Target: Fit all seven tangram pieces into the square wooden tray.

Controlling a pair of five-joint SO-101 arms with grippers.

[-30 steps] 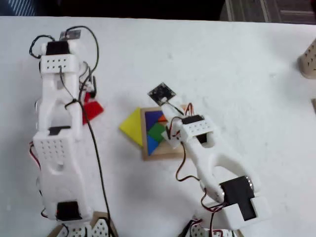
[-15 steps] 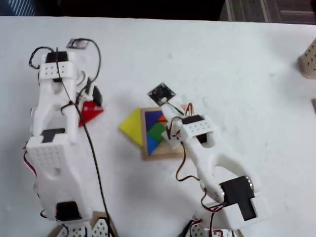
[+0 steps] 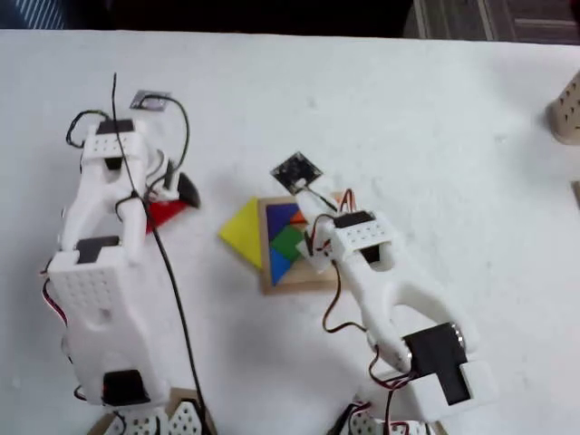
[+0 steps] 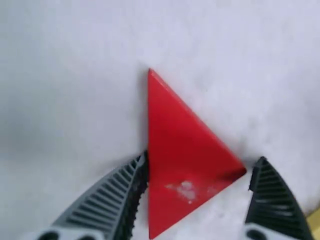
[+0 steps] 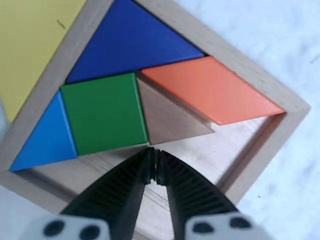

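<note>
**Desk:** What does the near side show?

**Photographer:** The right gripper (image 5: 155,159), clenched on nothing, hangs over the bare floor of the square wooden tray (image 5: 280,131). Five pieces lie inside: a dark blue triangle (image 5: 132,45), an orange parallelogram (image 5: 210,90), a green square (image 5: 102,112), a light blue triangle (image 5: 45,140) and a bare-wood triangle (image 5: 167,120). A yellow triangle (image 3: 241,232) lies outside, against the tray's left edge.

**Desk:** And the piece in play?

**Photographer:** The red triangle (image 4: 185,160) lies flat on the white table (image 3: 435,118), left of the tray and a little farther back, well apart from it. The left gripper (image 4: 200,162) hangs over it, spread and empty. One finger (image 4: 120,195) sits close against the long straight edge, the other just off the opposite corner, and the short edges slant between them. The left arm (image 3: 100,272) is plainly the nearer one, and the tray lies to the piece's right.

**Desk:** Any lettering?

**Photographer:** None legible on the pieces or the tray.
</note>
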